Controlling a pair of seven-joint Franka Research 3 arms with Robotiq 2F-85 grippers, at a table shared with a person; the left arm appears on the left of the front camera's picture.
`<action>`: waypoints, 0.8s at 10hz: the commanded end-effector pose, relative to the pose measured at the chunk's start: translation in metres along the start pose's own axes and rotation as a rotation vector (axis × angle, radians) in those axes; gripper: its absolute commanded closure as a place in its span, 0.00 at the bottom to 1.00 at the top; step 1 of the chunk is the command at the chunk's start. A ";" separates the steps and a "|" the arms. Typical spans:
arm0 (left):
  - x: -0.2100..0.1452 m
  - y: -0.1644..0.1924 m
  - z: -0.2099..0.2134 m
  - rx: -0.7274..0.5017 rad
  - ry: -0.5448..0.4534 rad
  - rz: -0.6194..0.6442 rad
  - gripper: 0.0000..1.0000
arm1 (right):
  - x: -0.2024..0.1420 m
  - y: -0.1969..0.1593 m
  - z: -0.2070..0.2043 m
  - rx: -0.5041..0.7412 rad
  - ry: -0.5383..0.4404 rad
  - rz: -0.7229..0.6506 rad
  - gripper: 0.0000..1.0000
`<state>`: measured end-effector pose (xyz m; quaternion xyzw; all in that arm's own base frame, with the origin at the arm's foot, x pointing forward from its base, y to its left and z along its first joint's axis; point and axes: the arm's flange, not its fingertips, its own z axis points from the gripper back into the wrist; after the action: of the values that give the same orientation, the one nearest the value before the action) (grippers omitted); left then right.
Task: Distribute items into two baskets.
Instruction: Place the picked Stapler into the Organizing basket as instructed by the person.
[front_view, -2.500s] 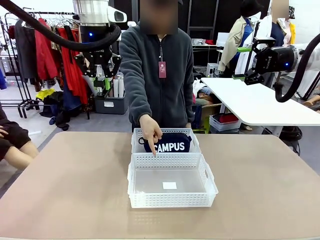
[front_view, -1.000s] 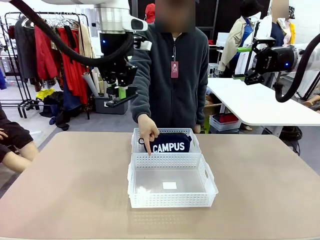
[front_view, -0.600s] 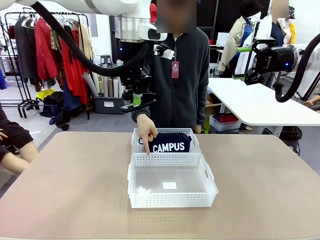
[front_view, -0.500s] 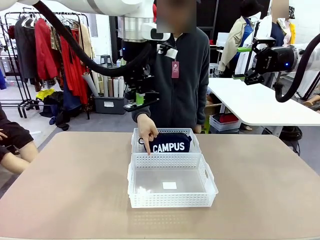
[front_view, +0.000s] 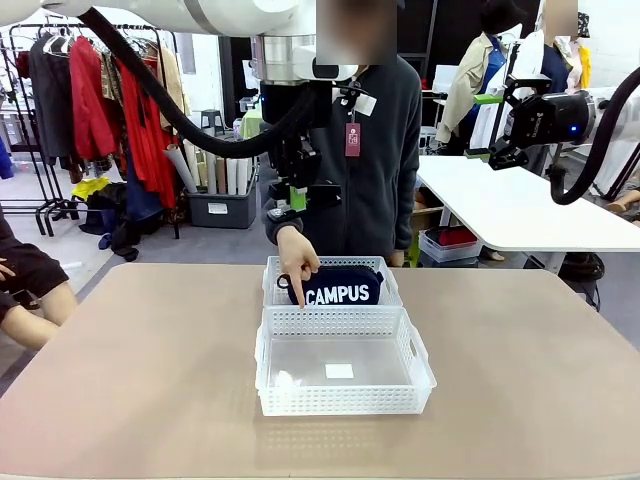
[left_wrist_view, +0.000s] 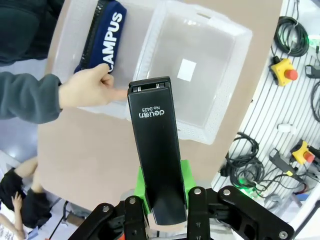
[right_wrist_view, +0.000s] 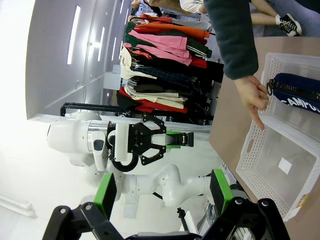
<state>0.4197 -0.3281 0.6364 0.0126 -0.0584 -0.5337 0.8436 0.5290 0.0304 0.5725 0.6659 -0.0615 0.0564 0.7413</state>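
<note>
Stapler (left_wrist_view: 156, 150) is clamped between the left fingers (left_wrist_view: 162, 200), held in the air above the far basket (front_view: 275, 272), where the pouch (front_view: 340, 287) lies. The near basket (front_view: 345, 400) is set against it on the surface (front_view: 130, 370). A person's hand (front_view: 297, 265) is pointed at the shared rim. The right fingers (right_wrist_view: 160, 197) are spread apart, raised off to the side

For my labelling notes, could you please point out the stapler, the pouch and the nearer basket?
stapler (left_wrist_view: 154, 150): left wrist view, middle of its black body.
pouch (front_view: 340, 287): front view, on the white lettering.
nearer basket (front_view: 345, 400): front view, near lattice wall.
</note>
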 end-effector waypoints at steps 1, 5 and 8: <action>-0.001 -0.001 0.003 0.017 0.002 0.006 1.00 | -0.001 0.002 0.000 0.003 -0.003 0.004 0.00; 0.000 0.000 0.000 0.002 0.001 0.000 1.00 | -0.001 0.002 0.000 0.003 -0.003 0.004 0.00; 0.010 -0.028 -0.056 -0.092 -0.084 -0.278 1.00 | -0.001 0.002 0.000 0.003 -0.003 0.004 0.00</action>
<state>0.4130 -0.3570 0.5961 -0.0186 -0.0525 -0.6125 0.7885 0.5290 0.0303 0.5725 0.6659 -0.0615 0.0564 0.7413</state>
